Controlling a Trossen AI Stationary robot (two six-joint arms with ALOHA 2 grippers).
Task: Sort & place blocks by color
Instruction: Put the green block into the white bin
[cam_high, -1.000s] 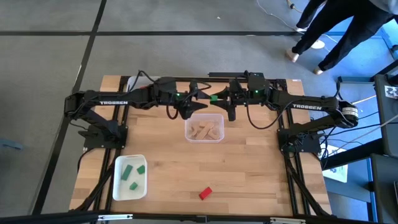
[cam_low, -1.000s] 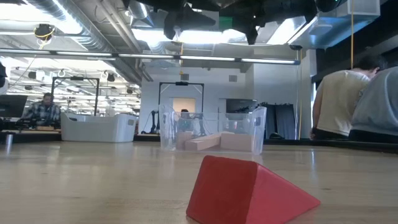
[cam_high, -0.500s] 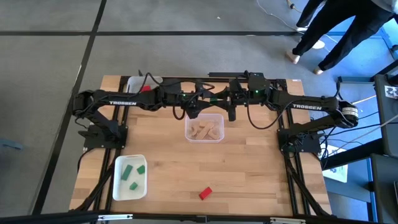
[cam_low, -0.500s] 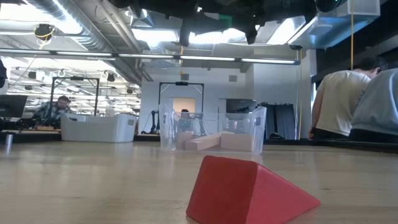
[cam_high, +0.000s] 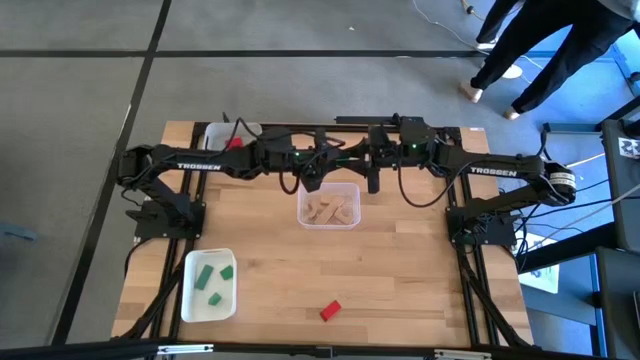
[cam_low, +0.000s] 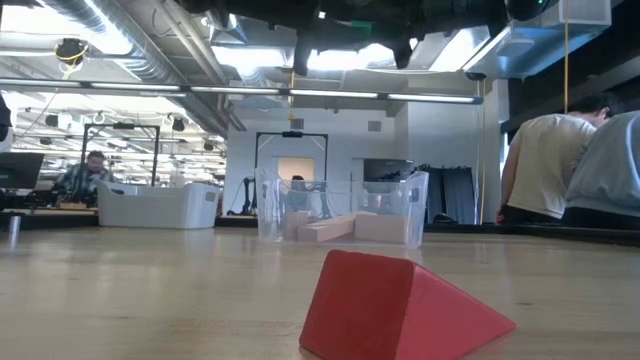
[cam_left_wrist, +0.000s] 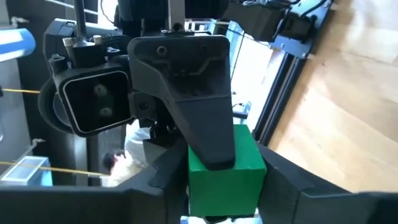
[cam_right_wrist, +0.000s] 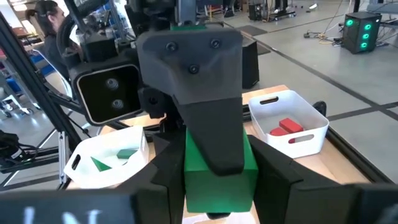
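A green block (cam_high: 343, 157) hangs in the air between my two grippers, above the far rim of the clear tray (cam_high: 328, 205). My left gripper (cam_high: 334, 158) reaches in level from the table's left and my right gripper (cam_high: 353, 157) from the right, the right one shut on the block, the left one still closing around it. In the left wrist view the green block (cam_left_wrist: 224, 171) sits between my own fingers, with a right finger (cam_left_wrist: 202, 118) lying over it. The right wrist view shows the green block (cam_right_wrist: 217, 177) the same way. A red block (cam_high: 330, 310) lies on the table near its front edge. My left gripper is closing on two opposite faces of the green block with its two fingers, level, from the table's left. The block is lifted clear of everything. My right gripper pinches the other pair of faces (cam_right_wrist: 189, 180), level, from the table's right, its fingers crosswise to the left ones.
The clear tray holds several light-wood blocks (cam_high: 330, 209). A white tray (cam_high: 190, 295) at the near left holds green blocks; another white tray (cam_high: 212, 136) at the far left holds red ones. The red block (cam_low: 400, 305) looms close in the low view. People stand beyond the table.
My left gripper has moved toward the table's right, up to the right gripper and the green block it holds, and has rolled a little. Its fingers now stand around the block. My right gripper and the block have kept still.
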